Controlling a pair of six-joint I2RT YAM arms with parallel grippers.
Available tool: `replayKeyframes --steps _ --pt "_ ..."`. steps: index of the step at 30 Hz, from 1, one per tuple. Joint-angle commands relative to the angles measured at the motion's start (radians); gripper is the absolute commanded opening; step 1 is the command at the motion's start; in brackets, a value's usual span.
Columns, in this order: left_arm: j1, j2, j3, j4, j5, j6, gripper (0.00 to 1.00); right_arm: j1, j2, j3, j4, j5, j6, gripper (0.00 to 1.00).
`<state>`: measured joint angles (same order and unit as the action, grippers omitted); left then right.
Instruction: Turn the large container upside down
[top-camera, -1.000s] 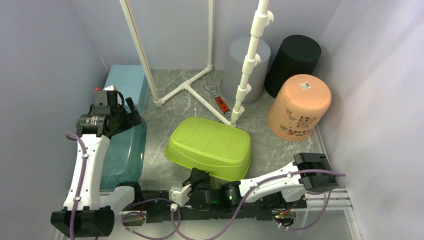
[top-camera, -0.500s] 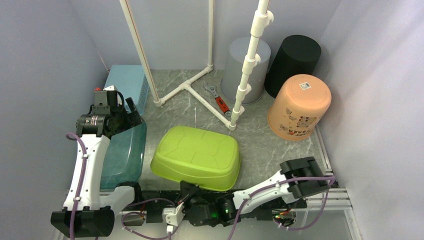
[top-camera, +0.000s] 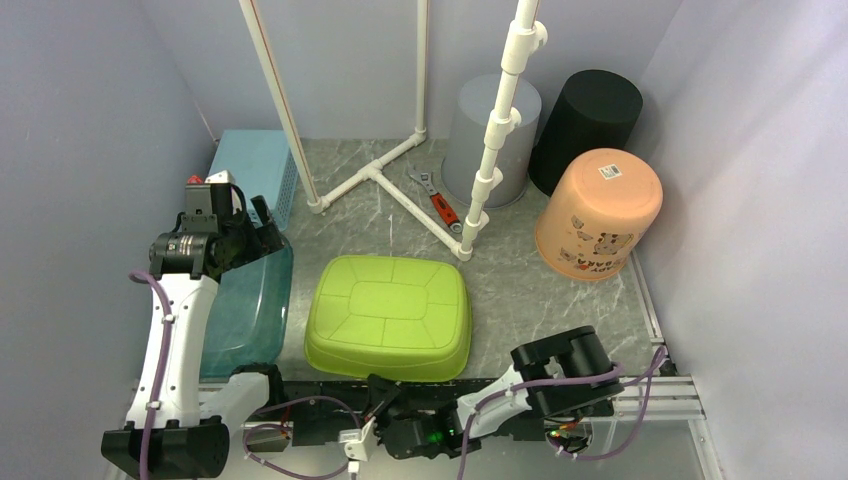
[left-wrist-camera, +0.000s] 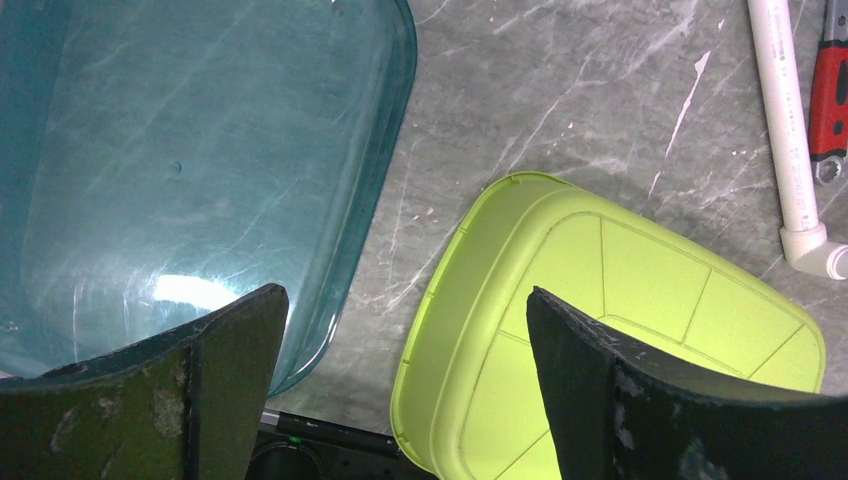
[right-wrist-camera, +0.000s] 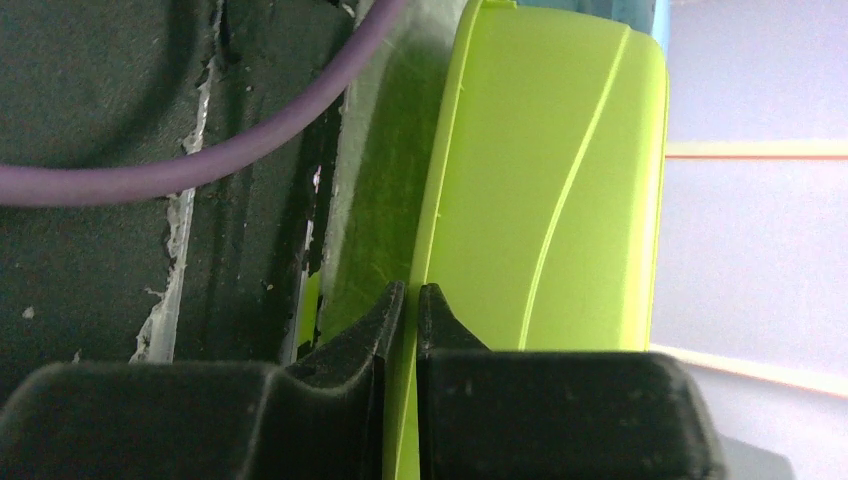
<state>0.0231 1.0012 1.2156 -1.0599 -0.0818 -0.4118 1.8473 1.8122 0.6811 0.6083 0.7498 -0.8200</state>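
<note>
The lime-green container (top-camera: 390, 315) lies bottom-up on the table (top-camera: 530, 300), close to its near edge and just beside a teal tub (left-wrist-camera: 180, 170) on its left. The right gripper (right-wrist-camera: 411, 300) is nearly closed and pinches the container's near rim. From above, only its fingertips at that rim are hard to see. The left gripper (left-wrist-camera: 405, 320) is spread wide and holds nothing, hanging above the teal tub's edge.

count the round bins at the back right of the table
3: a grey bin partly behind the white pipe, a black bin to its right, and a peach bin in front of the black one. None seems hidden.
</note>
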Motion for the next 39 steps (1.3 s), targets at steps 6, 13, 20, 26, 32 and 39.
replayKeyframes --steps 6,13,20,26,32,39 --pt "0.004 -0.023 -0.011 0.011 0.049 0.015 0.94 0.010 -0.100 0.022 0.195 0.161 0.053 0.48" --pt "0.004 -0.023 -0.040 0.017 0.102 0.026 0.94 0.044 -0.218 0.062 0.289 0.371 0.080 0.55" --pt "0.003 -0.023 -0.127 0.073 0.306 0.045 0.94 -0.038 -0.329 -0.017 0.588 0.814 0.282 0.80" --pt "0.004 -0.015 -0.191 0.129 0.437 0.026 0.93 -0.102 -0.370 -0.031 1.097 0.981 -0.025 0.93" --pt "0.003 0.031 -0.209 0.134 0.483 0.028 0.93 -0.154 -0.444 -0.012 1.091 0.982 -0.140 0.95" --pt "0.003 0.022 -0.236 0.166 0.494 0.004 0.92 -0.344 -0.306 0.158 1.092 0.982 -0.715 0.96"
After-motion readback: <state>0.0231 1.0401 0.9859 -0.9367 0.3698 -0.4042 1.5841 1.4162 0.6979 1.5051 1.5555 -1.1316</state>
